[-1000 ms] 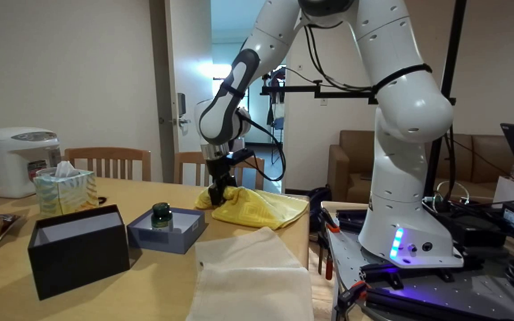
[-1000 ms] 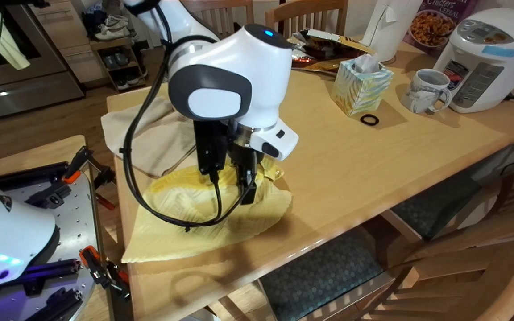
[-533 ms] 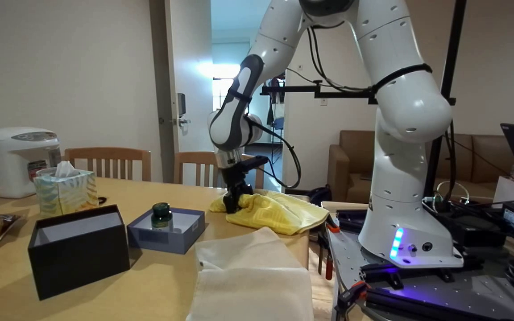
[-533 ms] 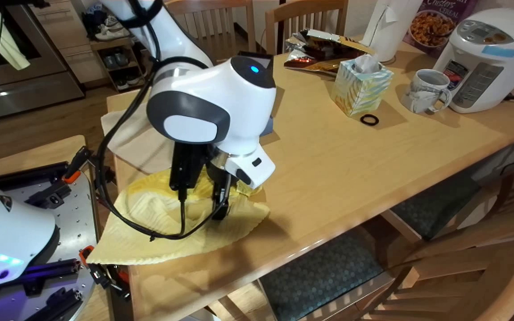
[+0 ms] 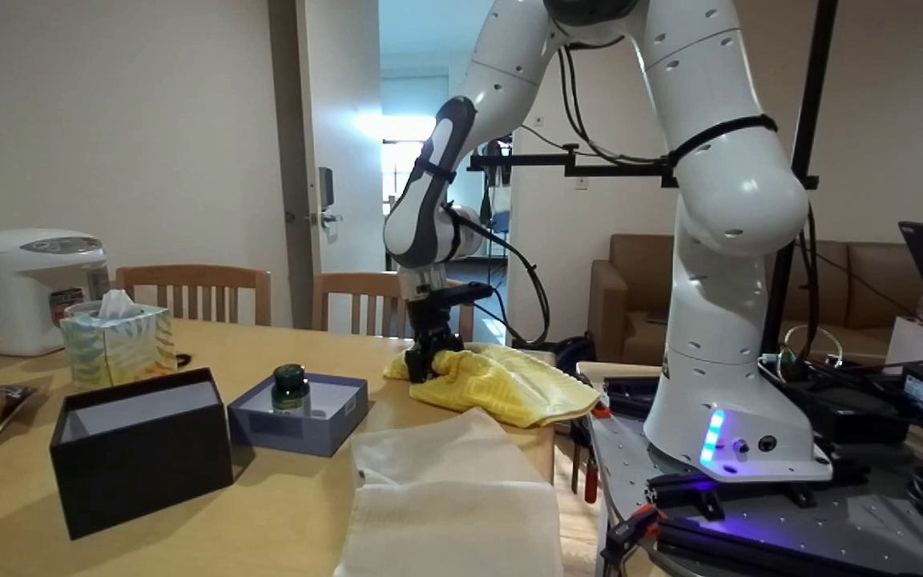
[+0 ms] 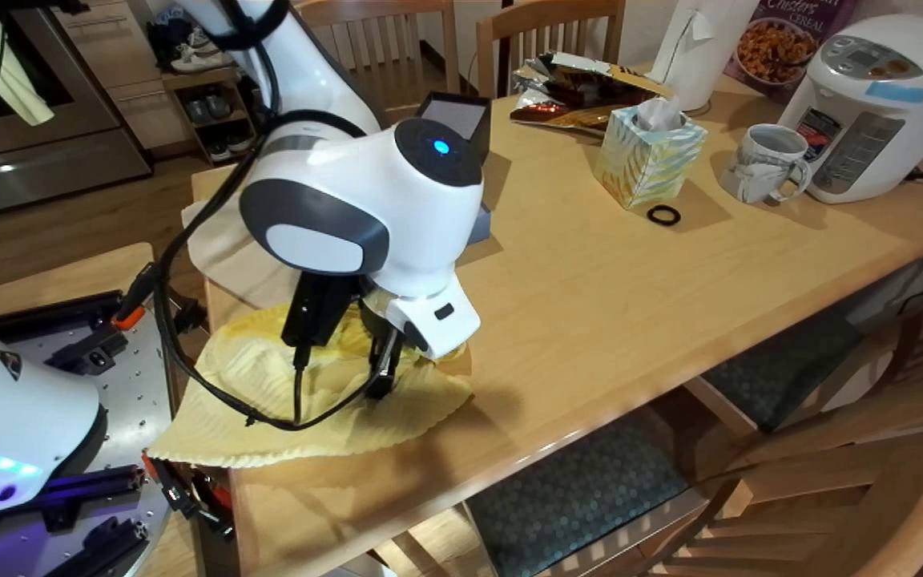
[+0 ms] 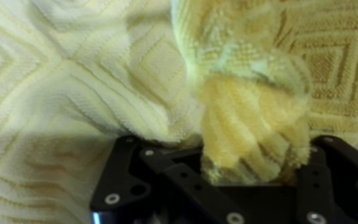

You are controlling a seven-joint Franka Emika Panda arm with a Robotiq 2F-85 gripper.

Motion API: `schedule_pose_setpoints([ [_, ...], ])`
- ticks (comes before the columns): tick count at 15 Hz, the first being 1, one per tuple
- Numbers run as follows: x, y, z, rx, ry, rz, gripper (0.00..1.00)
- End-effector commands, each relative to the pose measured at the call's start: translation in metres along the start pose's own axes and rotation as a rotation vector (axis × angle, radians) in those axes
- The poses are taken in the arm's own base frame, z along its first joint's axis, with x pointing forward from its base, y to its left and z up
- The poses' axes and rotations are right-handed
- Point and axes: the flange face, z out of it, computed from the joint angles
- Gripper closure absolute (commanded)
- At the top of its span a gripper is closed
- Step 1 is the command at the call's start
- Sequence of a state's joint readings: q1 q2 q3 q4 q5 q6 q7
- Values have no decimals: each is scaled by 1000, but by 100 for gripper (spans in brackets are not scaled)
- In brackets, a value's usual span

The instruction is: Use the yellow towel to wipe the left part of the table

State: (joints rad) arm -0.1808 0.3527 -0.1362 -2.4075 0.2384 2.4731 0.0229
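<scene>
Pincer (image 5: 435, 362) and towel (image 5: 507, 387) have shifted toward the base (image 5: 738, 437). From the left in an exterior view, the pincer grips a bunched fold on the table (image 5: 293, 505); the towel's long axis runs rightward, one corner overhanging the edge toward the base.

1. The yellow towel (image 5: 509, 389) is patterned with raised, nested diamonds and squares, paler in some areas and deeper gold in others.
2. It is gripped by a bunched fold; the rest is spread, rumpled, near one corner of the table (image 6: 630, 280).
3. One towel corner is extended past the table's edge.
4. The tabletop is finished in light wood tones.
</scene>
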Motion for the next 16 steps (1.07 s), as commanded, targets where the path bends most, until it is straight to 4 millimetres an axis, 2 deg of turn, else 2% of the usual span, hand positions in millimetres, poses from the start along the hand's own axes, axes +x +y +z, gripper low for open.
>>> schedule_pose_setpoints([
  [1,18,-19,5,62,116,-14,100],
  [5,47,-52,-19,67,265,-43,100],
  [9,87,-74,-47,9,368,-94,100],
  [12,125,-88,-84,-45,437,-120,100],
  [16,171,-104,-152,-96,549,-132,100],
])
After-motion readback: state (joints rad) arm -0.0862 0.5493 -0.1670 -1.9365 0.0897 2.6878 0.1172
